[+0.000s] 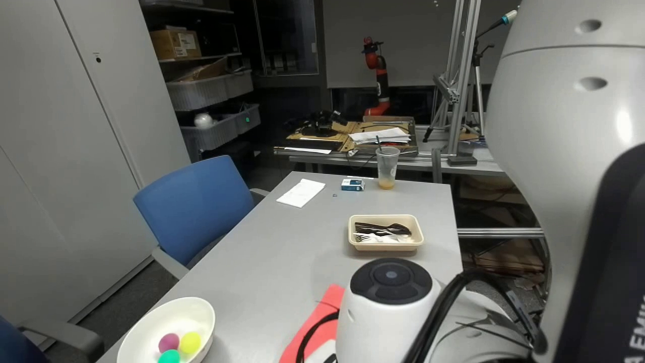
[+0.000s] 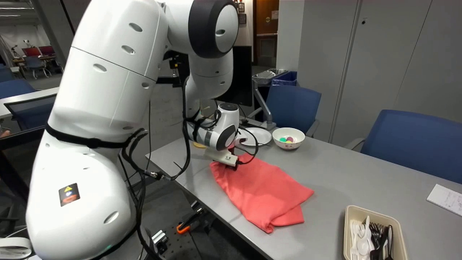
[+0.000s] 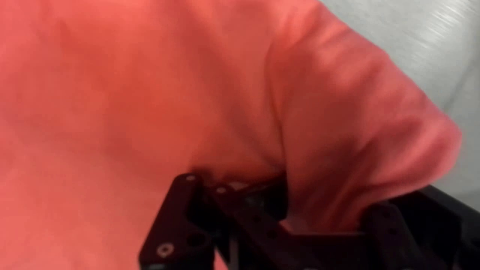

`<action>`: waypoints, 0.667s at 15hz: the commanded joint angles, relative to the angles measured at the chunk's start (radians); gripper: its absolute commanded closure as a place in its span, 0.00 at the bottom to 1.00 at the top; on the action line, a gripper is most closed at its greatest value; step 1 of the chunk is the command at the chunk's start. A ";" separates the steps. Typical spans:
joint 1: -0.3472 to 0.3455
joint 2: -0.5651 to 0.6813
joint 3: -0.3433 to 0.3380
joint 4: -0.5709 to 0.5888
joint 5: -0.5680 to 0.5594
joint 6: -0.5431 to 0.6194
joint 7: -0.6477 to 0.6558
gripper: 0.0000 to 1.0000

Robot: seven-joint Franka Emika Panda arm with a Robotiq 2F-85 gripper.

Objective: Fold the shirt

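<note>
The coral-red shirt (image 2: 263, 191) lies on the grey table as a folded, uneven shape. One corner of it shows in an exterior view (image 1: 315, 322), partly behind the wrist. In the wrist view the shirt (image 3: 131, 93) fills most of the picture, with a raised flap at the right. My gripper (image 2: 232, 167) is low over the end of the shirt nearest the robot base. In the wrist view the gripper (image 3: 303, 202) has cloth bunched between its fingers, with folds running into the jaws. It looks shut on the shirt, though the fingertips are hidden by cloth.
A white bowl (image 2: 288, 132) with small coloured balls and a white plate (image 2: 260, 139) stand beyond the gripper. A beige tray (image 2: 348, 231) of cutlery stands past the shirt's far end. A cup (image 1: 387, 171), a small box (image 1: 352, 184) and paper (image 1: 301, 193) lie farther off.
</note>
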 commanded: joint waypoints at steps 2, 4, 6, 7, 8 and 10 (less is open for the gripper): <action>-0.297 -0.087 0.275 -0.028 0.107 -0.072 -0.091 1.00; -0.392 -0.137 0.350 -0.045 0.152 -0.095 -0.114 1.00; -0.443 -0.197 0.366 -0.076 0.193 -0.122 -0.116 1.00; -0.453 -0.229 0.357 -0.096 0.210 -0.131 -0.112 1.00; -0.452 -0.258 0.335 -0.123 0.225 -0.134 -0.101 1.00; -0.438 -0.328 0.295 -0.181 0.259 -0.140 -0.078 1.00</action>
